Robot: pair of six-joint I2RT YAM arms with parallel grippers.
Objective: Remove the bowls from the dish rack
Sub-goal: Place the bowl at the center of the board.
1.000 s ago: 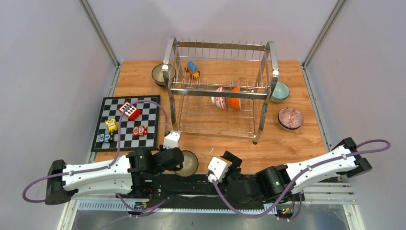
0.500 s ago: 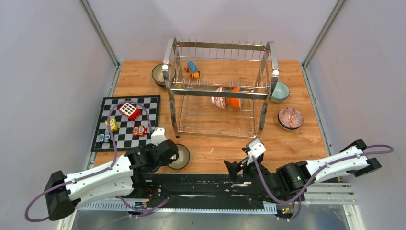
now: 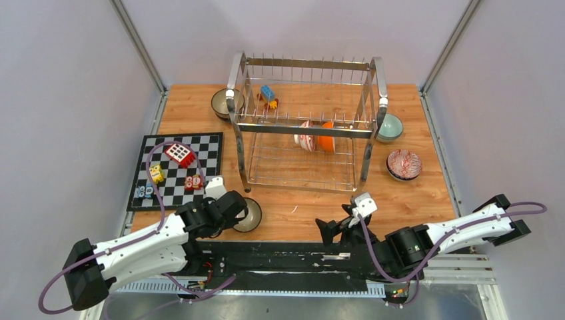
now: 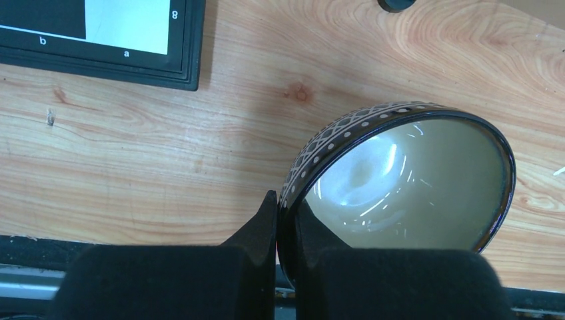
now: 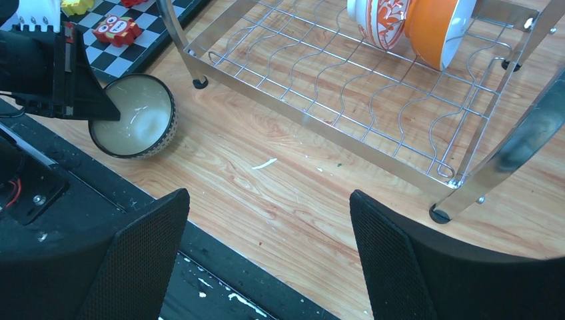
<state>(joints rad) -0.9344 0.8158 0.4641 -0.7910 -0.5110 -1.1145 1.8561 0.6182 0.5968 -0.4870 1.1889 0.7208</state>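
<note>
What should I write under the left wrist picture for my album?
The left claw pinches the rim of a dark dotted bowl, with the wooden table behind.

Chequered board [image 4: 100,63] rim, letters "b" and "a", numeral "8" (white on black)

The left gripper [image 4: 285,207] covers the near rim of the dark, white-dotted ceramic bowl [image 4: 400,180]. The right wrist view's top edge crops the orange-and-white patterned bowl [image 5: 378,20] and the plain orange bowl [image 5: 436,30]. From above, the handles of the chrome wire dish rack [image 3: 303,129] partly hide a brown bowl [image 3: 218,101] and a mint green bowl [image 3: 393,127].
</note>
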